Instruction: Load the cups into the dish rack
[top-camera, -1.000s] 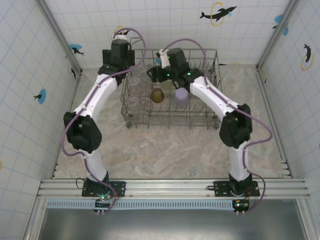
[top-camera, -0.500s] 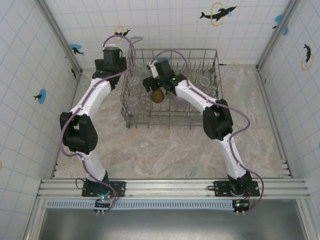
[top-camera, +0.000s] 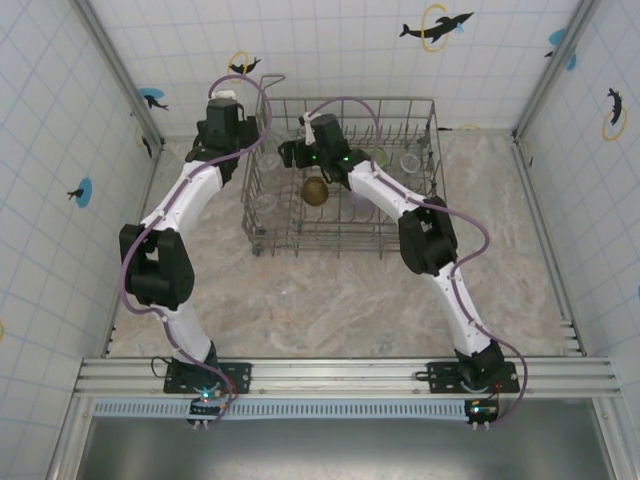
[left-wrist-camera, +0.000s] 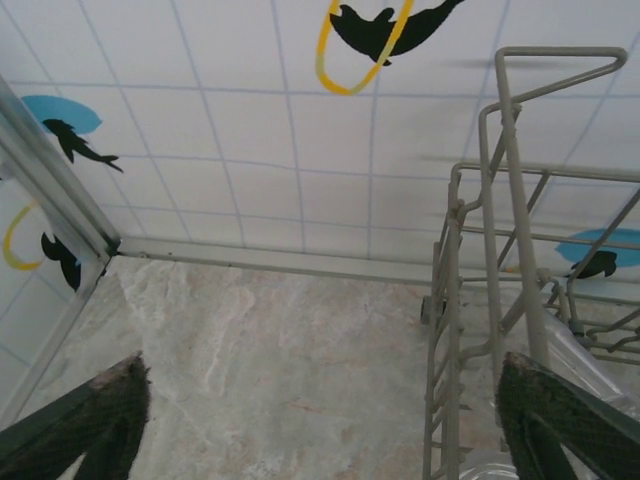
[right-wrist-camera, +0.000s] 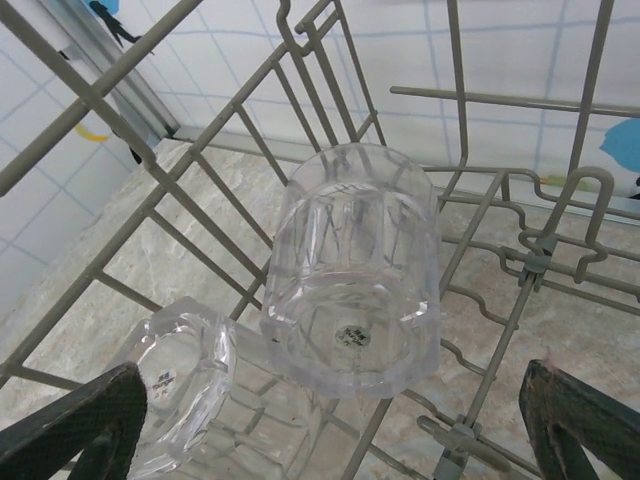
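Two clear cups lie tilted inside the dish rack, their base stickers too small to read. The right pincer gapes wide before them, empty. The left pincer, equally wide, hangs over the bench outside the rack.

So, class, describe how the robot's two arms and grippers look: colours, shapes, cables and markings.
The left arm and right arm match: white tube-like links between chunky black joint housings, each with a lilac cable looping alongside. Small green lights glow at the black bases. The gripper fingers are dark, wedge-shaped and rough-textured.
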